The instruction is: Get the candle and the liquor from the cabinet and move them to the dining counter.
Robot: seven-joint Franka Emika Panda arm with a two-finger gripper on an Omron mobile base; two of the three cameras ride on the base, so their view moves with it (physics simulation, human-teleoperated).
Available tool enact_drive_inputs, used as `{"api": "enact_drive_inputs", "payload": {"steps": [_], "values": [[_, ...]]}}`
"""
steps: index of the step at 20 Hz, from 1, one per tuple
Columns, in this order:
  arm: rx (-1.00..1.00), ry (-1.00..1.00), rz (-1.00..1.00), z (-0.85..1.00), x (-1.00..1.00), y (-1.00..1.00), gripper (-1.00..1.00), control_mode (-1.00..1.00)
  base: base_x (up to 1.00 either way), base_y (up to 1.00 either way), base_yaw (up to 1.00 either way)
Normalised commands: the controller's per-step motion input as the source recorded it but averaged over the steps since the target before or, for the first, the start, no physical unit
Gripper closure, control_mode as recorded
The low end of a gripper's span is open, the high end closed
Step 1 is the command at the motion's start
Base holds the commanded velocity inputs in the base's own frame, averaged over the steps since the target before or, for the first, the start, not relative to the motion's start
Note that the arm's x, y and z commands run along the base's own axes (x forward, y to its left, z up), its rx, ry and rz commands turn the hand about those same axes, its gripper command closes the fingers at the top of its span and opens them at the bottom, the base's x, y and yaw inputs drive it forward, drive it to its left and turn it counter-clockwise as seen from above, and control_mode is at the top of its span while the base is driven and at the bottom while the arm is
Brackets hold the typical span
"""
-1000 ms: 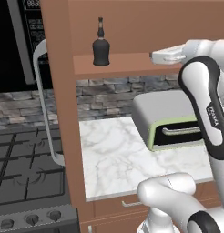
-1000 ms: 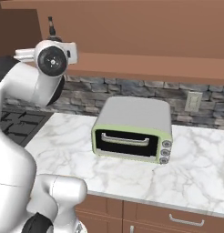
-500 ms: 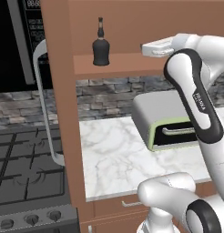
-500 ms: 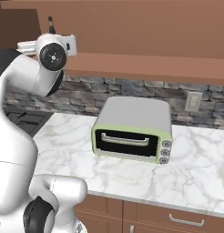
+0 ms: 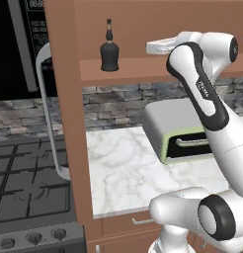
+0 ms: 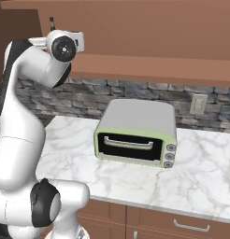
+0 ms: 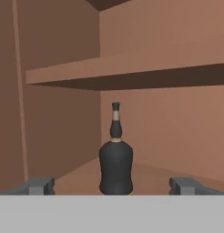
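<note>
No brand or label is showing on the liquor [image 7: 115, 164]; its black bell-shaped body is plain, and the thin neck is carrying a pale band under the dark stopper. The bottle is standing upright on the cabinet [image 5: 64, 99] floor, under the wooden shelf [image 7: 132, 68], near the cabinet's left wall. The gripper [image 7: 113, 185] is facing it with both fingertips [image 7: 38, 185] spread wide and empty, the liquor sitting centred between them but further in, not touching either. In the left base view the hand is hanging to the right of the liquor, apart from it. Below the cabinet, a rounded green-fronted toaster oven [image 6: 135, 133] is resting on veined marble worktop [image 5: 123, 173].
</note>
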Motion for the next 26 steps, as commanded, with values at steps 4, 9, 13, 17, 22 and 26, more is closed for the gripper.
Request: {"api": "enact_drive_inputs", "payload": {"steps": [4,9,13,17,22,26], "values": [[0.00,0.00,0.00,0.02,0.37,0.12,-1.00,-1.00,0.00,0.00,0.00],[0.00,0.00,0.00,0.05,0.27,0.17,-1.00,-1.00,0.00,0.00,0.00],[0.00,0.00,0.00,0.07,0.36,0.14,-1.00,-1.00,0.00,0.00,0.00],[0.00,0.00,0.00,0.00,0.48,0.00,-1.00,-1.00,0.00,0.00,0.00],[0.00,0.00,0.00,0.00,0.46,0.01,-1.00,-1.00,0.00,0.00,0.00],[0.00,0.00,0.00,0.00,0.28,0.11,-1.00,-1.00,0.00,0.00,0.00]]}}
